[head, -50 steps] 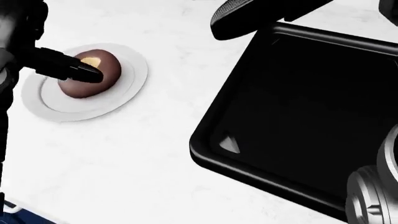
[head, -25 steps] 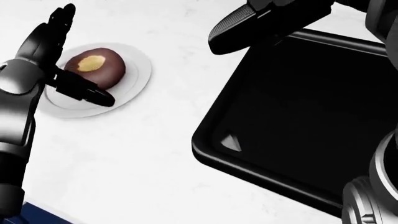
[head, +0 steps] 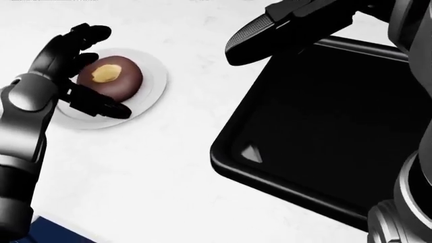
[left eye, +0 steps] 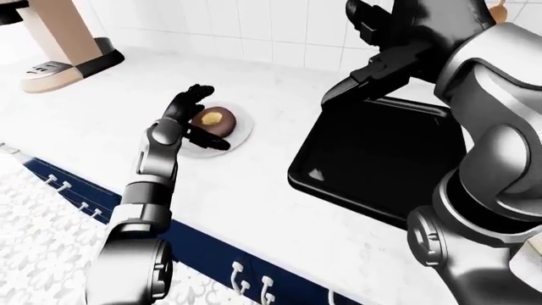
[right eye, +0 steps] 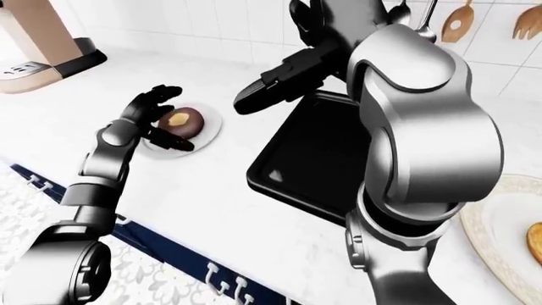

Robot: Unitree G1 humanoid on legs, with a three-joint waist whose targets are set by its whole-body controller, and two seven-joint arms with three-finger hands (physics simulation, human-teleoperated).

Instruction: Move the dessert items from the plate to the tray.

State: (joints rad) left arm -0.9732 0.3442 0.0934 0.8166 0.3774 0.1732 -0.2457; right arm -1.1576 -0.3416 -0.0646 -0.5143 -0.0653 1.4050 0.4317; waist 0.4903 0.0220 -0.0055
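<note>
A chocolate-glazed dessert [head: 115, 76] with a yellow centre lies on a small white plate [head: 154, 91] at the head view's upper left. My left hand [head: 94, 73] is open at the plate's left side. Its fingers [head: 79, 40] curl over the dessert's upper left, and its thumb [head: 101, 107] reaches along the lower side without closing. The black tray [head: 233, 164] fills the right of the head view and holds nothing I can see. My right hand [head: 270, 30] hangs open above the tray's upper left corner.
A beige coffee machine [left eye: 59, 38] stands at the counter's upper left. A cream-rimmed plate [right eye: 495, 222] with golden food [right eye: 535, 241] lies at the lower right. Wooden utensils [right eye: 462, 22] hang on the tiled wall. The counter edge with blue drawers [left eye: 211, 254] runs along the bottom.
My left hand lay over the dessert, moved to the dessert's lower left with its fingers up, and now curls open about the dessert. The view shifted slightly. The dessert stays on the plate.
</note>
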